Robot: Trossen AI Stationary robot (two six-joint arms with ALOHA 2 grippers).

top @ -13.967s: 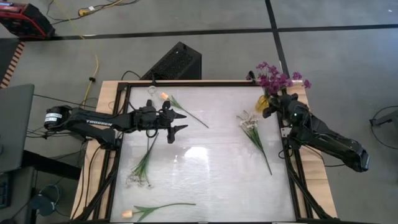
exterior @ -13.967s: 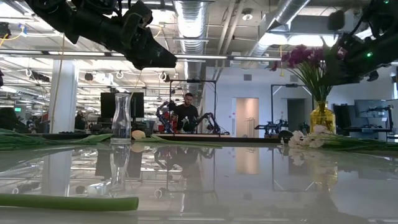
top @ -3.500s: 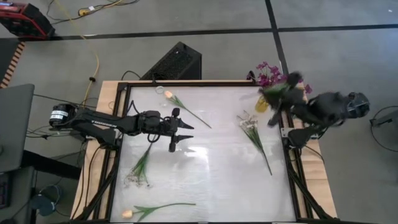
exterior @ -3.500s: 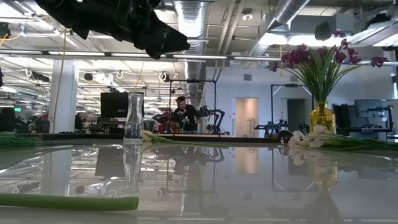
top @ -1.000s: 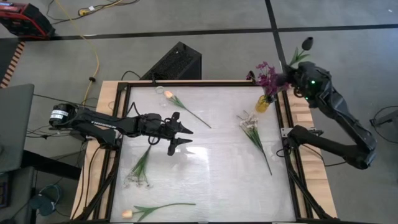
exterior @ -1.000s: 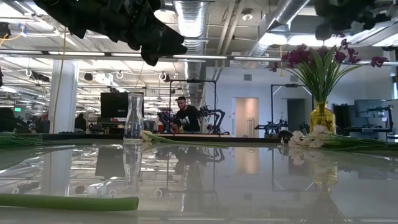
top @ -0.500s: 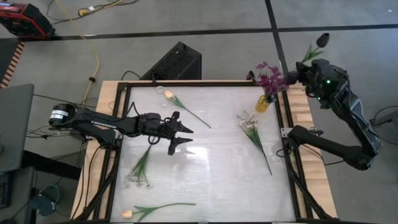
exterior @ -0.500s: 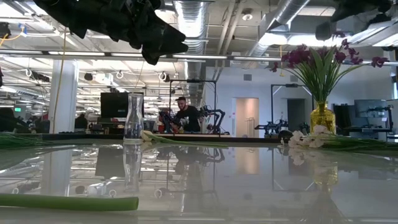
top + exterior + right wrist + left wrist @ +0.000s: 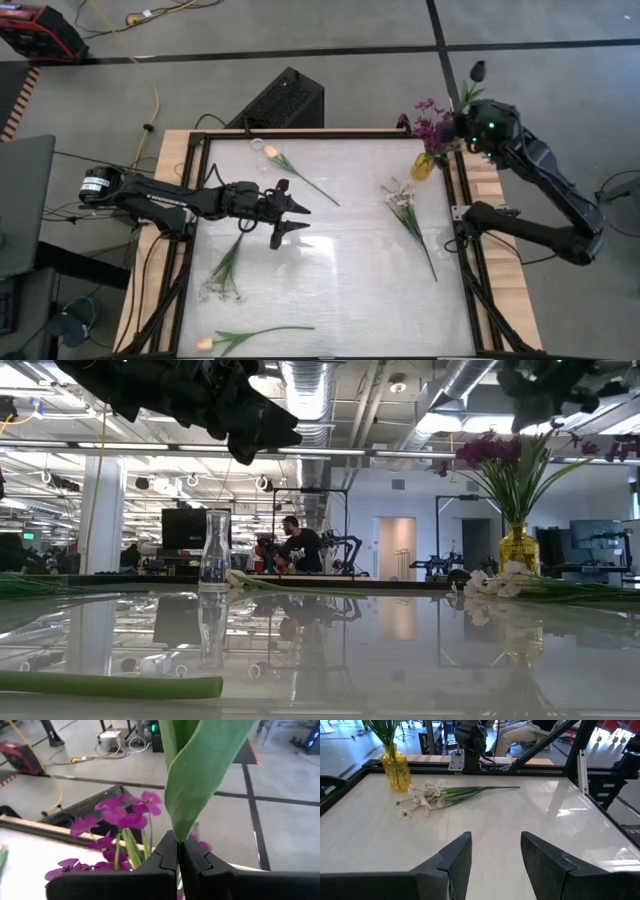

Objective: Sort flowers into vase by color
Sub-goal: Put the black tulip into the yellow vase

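Above the yellow vase [image 9: 424, 166], right hand [image 9: 177, 851] clamping a green-leaved stem [image 9: 200, 767].

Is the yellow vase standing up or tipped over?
Standing up. The yellow vase sits upright on the table, purple flowers poking straight out its top.

Two vases on the table [image 9: 330, 300]: one clear glass vase [image 9: 213, 550] at the far left corner, one yellow vase [image 9: 424, 166] at the far right edge. Two peach tulips [image 9: 268, 154], two white sprays [image 9: 401, 203], one purple bunch [image 9: 432, 122]. One leafy stem [image 9: 200, 770] pinched aloft. Two arms.
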